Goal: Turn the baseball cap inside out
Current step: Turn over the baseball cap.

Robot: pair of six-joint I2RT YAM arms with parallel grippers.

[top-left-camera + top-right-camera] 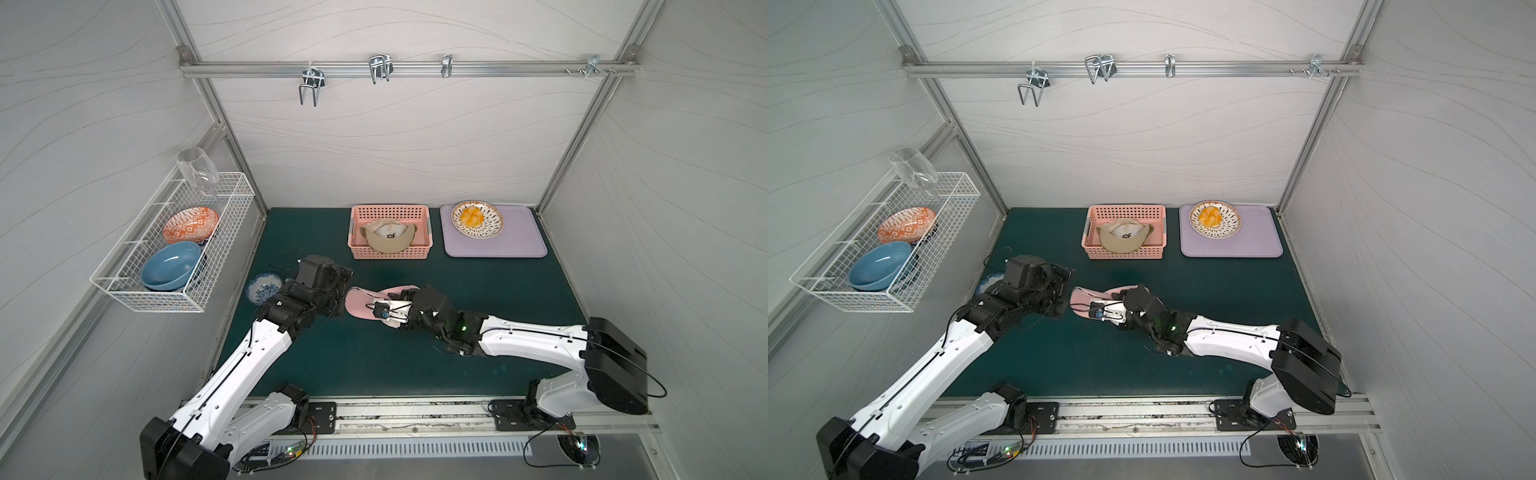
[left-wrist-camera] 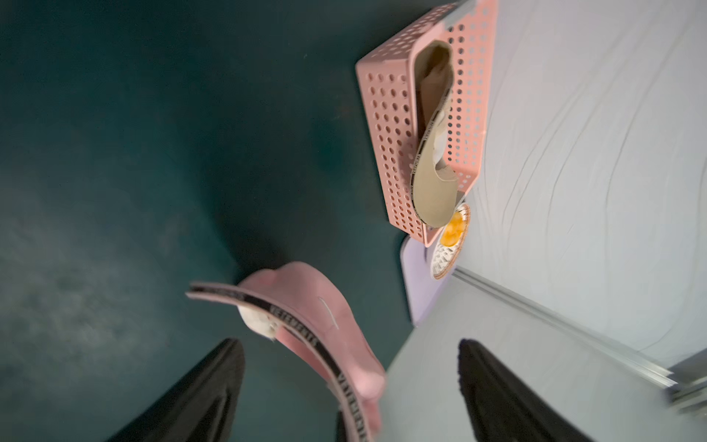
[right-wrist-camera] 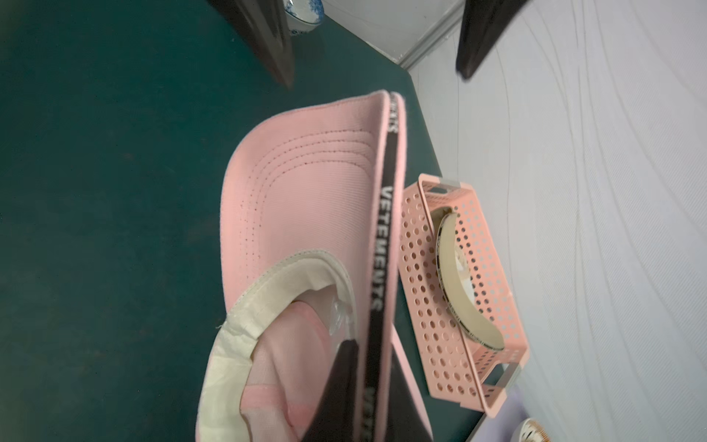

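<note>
The pink baseball cap (image 1: pixel 360 300) (image 1: pixel 1083 297) is held up mid-table above the green mat, its brim pointing at the left arm. It has a black lettered band and a cream lining (image 3: pixel 267 294). My right gripper (image 1: pixel 400 296) (image 1: pixel 1122 296) (image 3: pixel 373 356) is shut on the cap's rim, with one finger inside the crown and one outside the band. My left gripper (image 1: pixel 343 291) (image 1: pixel 1065 291) (image 2: pixel 349 344) is open. Its fingers (image 3: pixel 281 57) stand wide on either side of the brim's end (image 2: pixel 306 306) and do not grip it.
A pink perforated basket (image 1: pixel 390 254) holding a beige cap (image 1: pixel 388 245) stands at the back. Beside it is a lilac tray (image 1: pixel 519 243) with a plate (image 1: pixel 478 219) of orange food. A small blue-patterned dish (image 1: pixel 261 287) sits by the left arm. A wire rack (image 1: pixel 124 286) of bowls hangs on the left wall.
</note>
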